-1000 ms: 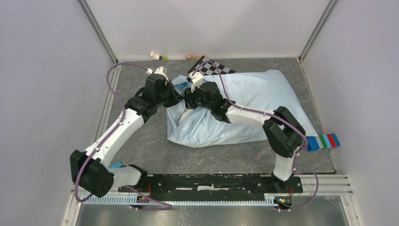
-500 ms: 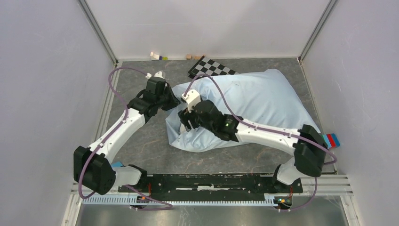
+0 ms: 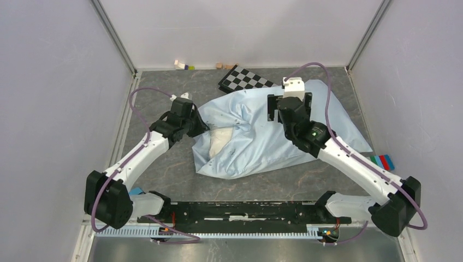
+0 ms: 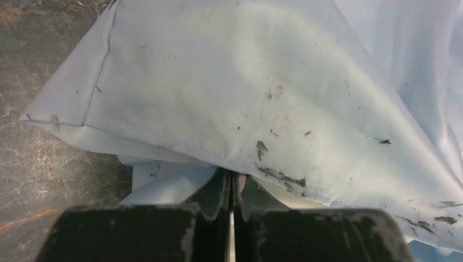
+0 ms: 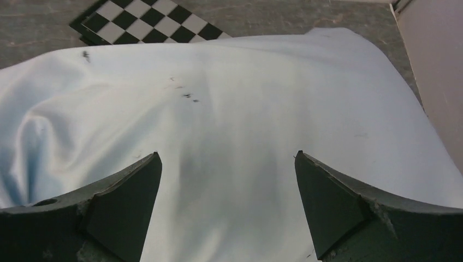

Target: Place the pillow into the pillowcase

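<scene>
The pillowcase (image 3: 284, 136) sprawls mid-table (image 3: 164, 164), the pillow (image 3: 218, 141) peeking from its left-facing mouth, where the left gripper (image 4: 232, 185) is pinched tight on the hem, while the right gripper (image 5: 226, 164) hangs spread wide over its far bulge.

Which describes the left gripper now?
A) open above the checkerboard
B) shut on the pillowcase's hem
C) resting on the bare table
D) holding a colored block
B: in the left wrist view, the left gripper is pinched shut on the stitched hem of the pillowcase.
</scene>
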`<state>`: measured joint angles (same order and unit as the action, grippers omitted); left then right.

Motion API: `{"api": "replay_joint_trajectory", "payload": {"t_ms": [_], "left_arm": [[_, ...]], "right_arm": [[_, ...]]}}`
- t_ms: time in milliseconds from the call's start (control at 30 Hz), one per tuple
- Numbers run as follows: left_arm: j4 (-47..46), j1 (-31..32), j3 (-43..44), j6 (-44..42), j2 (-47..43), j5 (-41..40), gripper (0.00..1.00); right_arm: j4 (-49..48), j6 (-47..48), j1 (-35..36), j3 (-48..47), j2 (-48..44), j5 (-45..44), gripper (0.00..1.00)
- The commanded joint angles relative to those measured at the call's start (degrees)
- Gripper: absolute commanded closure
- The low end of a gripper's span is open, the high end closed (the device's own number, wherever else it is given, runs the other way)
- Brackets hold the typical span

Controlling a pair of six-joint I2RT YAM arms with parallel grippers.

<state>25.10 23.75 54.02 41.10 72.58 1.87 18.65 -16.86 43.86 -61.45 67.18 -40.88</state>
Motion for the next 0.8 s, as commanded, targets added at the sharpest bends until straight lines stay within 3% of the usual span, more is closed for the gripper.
{"api": "replay_joint_trajectory", "payload": {"t_ms": [0, 133, 167, 233, 267, 300, 333, 533, 767], "left_arm": [[-1.02, -0.01, -1.33, 2.12, -3.61, 2.54, 0.98], [-0.46, 0.46, -0.91, 1.48, -4.05, 3.64, 0.98], [-0.13, 0.64, -0.75, 1.25, -4.06, 3.91, 0.98], [0.49, 1.55, -0.52, 0.84, -3.80, 4.69, 0.98], [0.90, 2.54, -0.37, 0.62, -3.80, 4.74, 0.98], [1.40, 3.36, -0.24, 0.37, -3.92, 4.46, 0.98], [1.91, 4.36, -0.15, 0.18, -4.08, 4.18, 0.98], [4.18, 11.24, -0.01, 1.23, -8.53, 1.47, 0.98], [5.49, 18.91, 1.47, 4.49, -17.29, -5.05, 0.97]], "right_arm": [[2.31, -0.61, -5.24, 1.99, 4.94, 1.59, 0.02], [-5.59, -2.07, -11.31, 7.87, 12.26, 11.60, 0.02], [-7.11, -2.37, -12.35, 8.58, 14.09, 13.27, 0.06], [-8.05, -2.48, -12.82, 7.61, 17.58, 14.95, 0.34], [-7.29, -2.61, -12.80, 6.21, 18.21, 14.96, 0.66], [-6.85, -2.84, -12.74, 5.12, 18.20, 14.89, 0.90], [-6.95, -2.70, -12.70, 3.97, 17.57, 15.10, 1.00], [-4.62, 3.51, -8.13, -11.88, 16.00, 14.82, 1.00], [-8.08, 12.66, 6.53, -31.43, 22.36, 17.93, 1.00]]}}
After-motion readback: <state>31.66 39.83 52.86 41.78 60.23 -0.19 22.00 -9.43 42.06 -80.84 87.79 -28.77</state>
